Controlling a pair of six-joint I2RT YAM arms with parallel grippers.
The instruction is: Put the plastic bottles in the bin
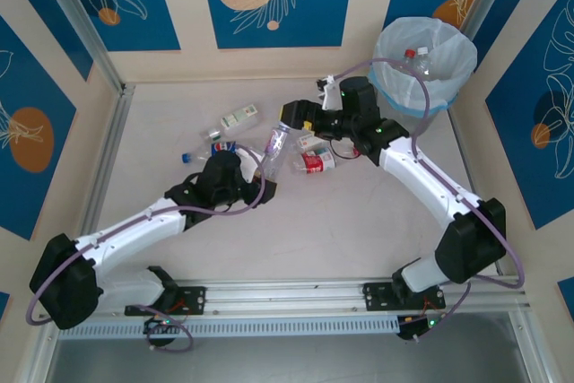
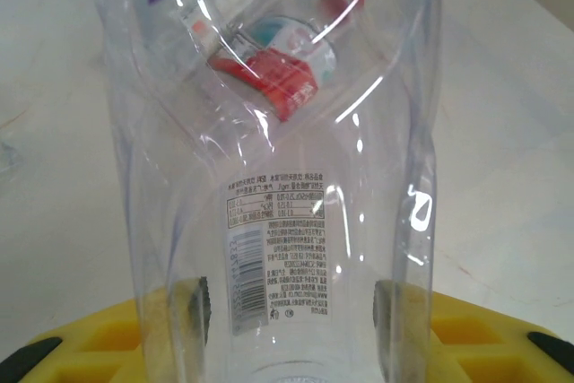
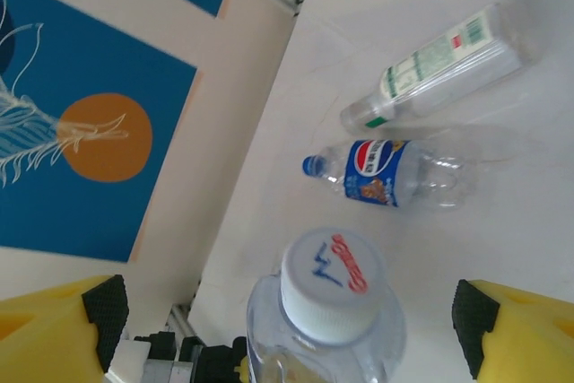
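Two bottle caps [image 1: 410, 54] show in the bin [image 1: 448, 73] — several plastic bottles [image 1: 240, 117] lie on the table [image 1: 359, 248], and your left gripper [image 2: 291, 311] clamps a clear bottle [image 2: 287, 221], right gripper [image 3: 287, 311] wide open at its cap [image 3: 330, 282].

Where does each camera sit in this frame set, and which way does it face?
Top external: overhead behind the robot, looking down on table, left arm, right arm and bin.
Left wrist: looks along the left gripper, shut on a clear bottle.
Right wrist: faces the left wall past the open right gripper, white-capped bottle between.
Shared: top and right wrist both show the blue-label bottle.
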